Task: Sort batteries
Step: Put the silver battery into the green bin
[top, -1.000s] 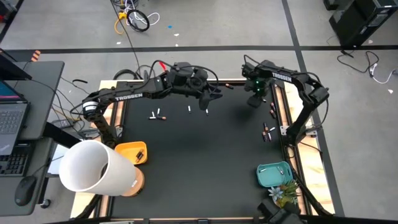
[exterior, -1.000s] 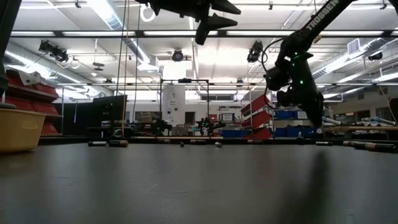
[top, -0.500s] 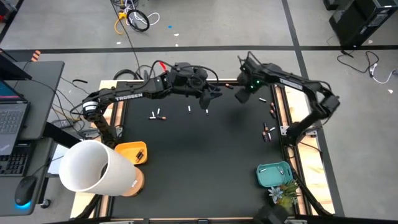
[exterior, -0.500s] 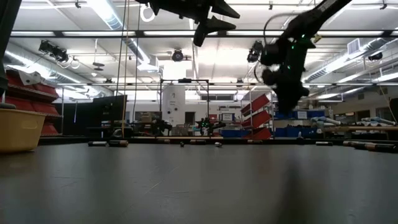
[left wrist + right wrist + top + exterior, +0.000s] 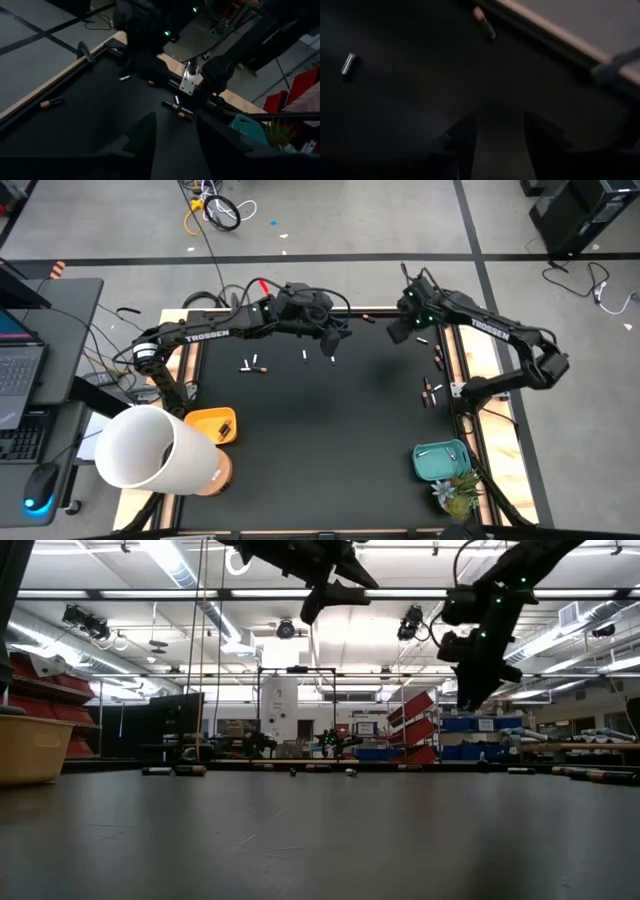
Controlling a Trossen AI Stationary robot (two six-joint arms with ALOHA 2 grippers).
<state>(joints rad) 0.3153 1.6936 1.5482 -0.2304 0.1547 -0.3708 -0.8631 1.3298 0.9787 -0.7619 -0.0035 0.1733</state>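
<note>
- In the high view, my right gripper (image 5: 400, 327) hangs over the upper right part of the black table mat (image 5: 330, 440), close to the mat's top edge.
- Its wrist view shows two loose batteries ahead of the fingers: a slim silver-white cylinder battery (image 5: 348, 64) lying on the mat, and a dark cylinder battery with a reddish-copper end (image 5: 484, 22) lying beside the pale wooden border (image 5: 560, 35).
- The copper-ended battery is the nearer of the two to the line between the fingers, and its long axis runs slantwise, roughly along the border.
- Right gripper state: the two dark fingers (image 5: 462, 142) stand apart with bare mat showing between them. They hold nothing and touch nothing.
- I judge the right arm better placed for that battery. My left gripper (image 5: 335, 340) hangs over the upper middle of the high view.
- Left gripper state: its fingers (image 5: 145, 135) stand apart with nothing between them, well clear of the mat in the low view.
- More batteries (image 5: 254, 366) lie scattered in the upper left part of the mat, and others by the right border (image 5: 430, 391).
</note>
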